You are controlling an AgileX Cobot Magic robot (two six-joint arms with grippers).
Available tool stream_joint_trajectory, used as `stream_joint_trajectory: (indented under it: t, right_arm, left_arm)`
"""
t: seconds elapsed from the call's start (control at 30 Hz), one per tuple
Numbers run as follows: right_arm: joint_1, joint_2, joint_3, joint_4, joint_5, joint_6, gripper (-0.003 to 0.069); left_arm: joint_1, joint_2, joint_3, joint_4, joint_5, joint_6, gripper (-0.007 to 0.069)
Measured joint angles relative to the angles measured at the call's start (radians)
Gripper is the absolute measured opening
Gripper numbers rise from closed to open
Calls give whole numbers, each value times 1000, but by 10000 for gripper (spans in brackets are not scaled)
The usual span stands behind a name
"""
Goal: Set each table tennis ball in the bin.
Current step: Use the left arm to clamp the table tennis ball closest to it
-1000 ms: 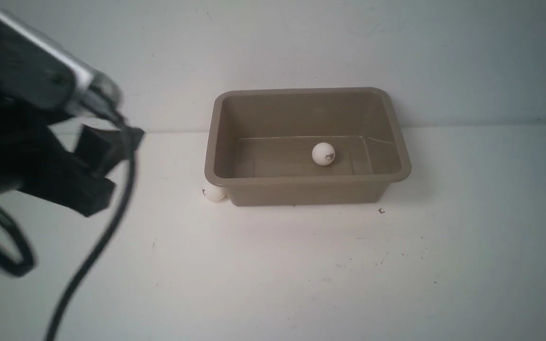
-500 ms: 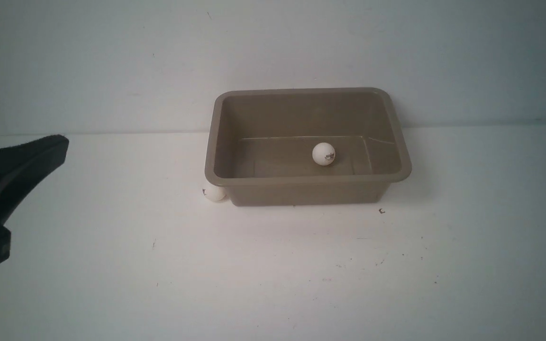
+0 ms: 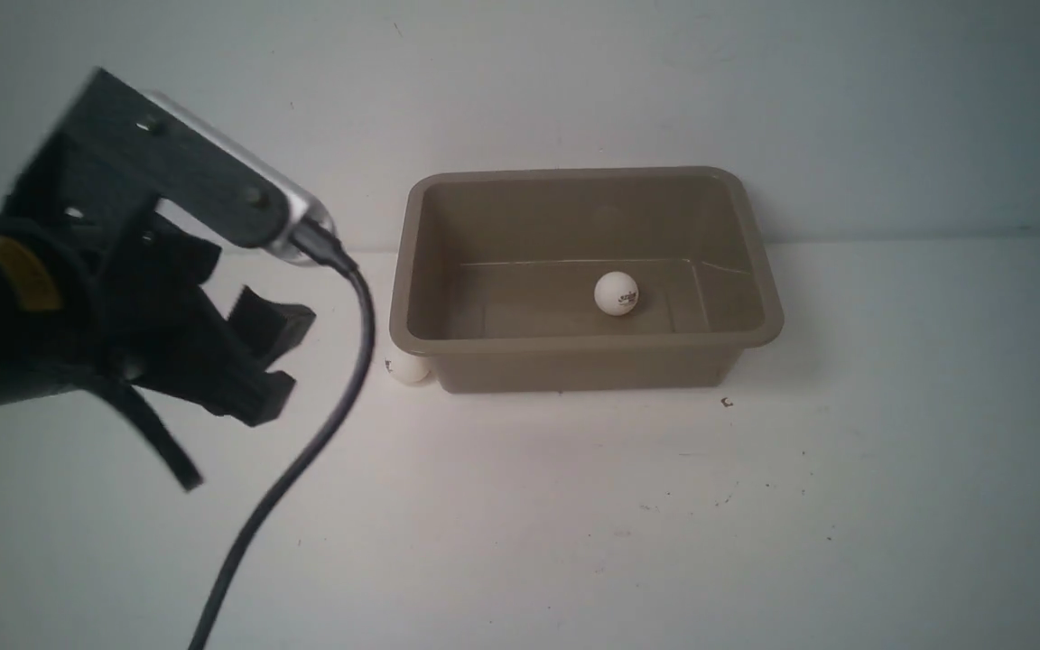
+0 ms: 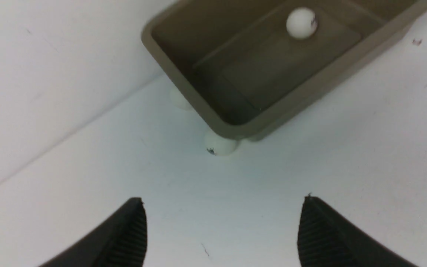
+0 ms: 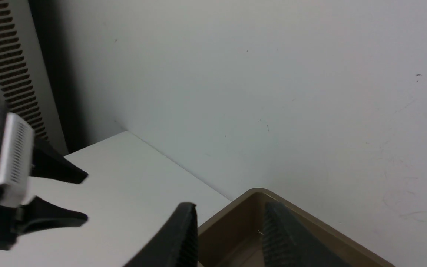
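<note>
The taupe bin [image 3: 574,341] stands at the back of the white table against the wall. One table tennis ball [image 3: 617,293] with a dark logo lies on its floor, also seen in the left wrist view [image 4: 301,23]. A second ball [image 3: 408,368] rests on the table touching the bin's front left corner [image 4: 219,144]. A third ball [image 4: 179,100] shows partly behind the bin's left rim [image 4: 198,107]. My left gripper [image 3: 290,357] hovers left of the bin, open and empty [image 4: 222,200]. My right gripper [image 5: 230,207] is high up, out of the front view, jaws slightly apart with nothing between them.
The wall runs right behind the bin. A black cable [image 3: 303,460] hangs from the left wrist down to the table's front. A white vented unit [image 5: 9,55] stands beyond the table's left end. The left gripper [image 5: 83,196] shows in the right wrist view.
The left arm swung out to the left edge of the view, then came back in toward the bin's left side. Its jaws are as wide open as before. The balls have not moved.
</note>
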Motion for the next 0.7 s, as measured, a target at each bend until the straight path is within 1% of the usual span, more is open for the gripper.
stream_joint_trajectory:
  t: [0.17, 0.23, 0.33, 0.43, 0.5, 0.57, 0.7]
  right_arm:
    - [0, 0, 0, 0, 16, 0, 239]
    - [0, 0, 0, 0, 20, 0, 239]
    - [0, 0, 0, 0, 22, 0, 239]
    - [0, 0, 0, 0, 28, 0, 239]
    - [0, 0, 0, 0, 29, 0, 239]
    - [0, 0, 0, 0, 29, 0, 239]
    - [0, 0, 0, 0, 30, 0, 239]
  left_arm:
    - [5, 127, 0, 135, -9, 12, 490]
    - [31, 171, 0, 204, -23, 17, 490]
    - [71, 194, 0, 236, -67, 19, 490]
    - [157, 213, 0, 253, -154, 29, 492]
    - [187, 218, 1, 253, -190, 28, 492]
    - [232, 225, 17, 240, -281, 28, 492]
    - [254, 232, 93, 216, -523, 9, 492]
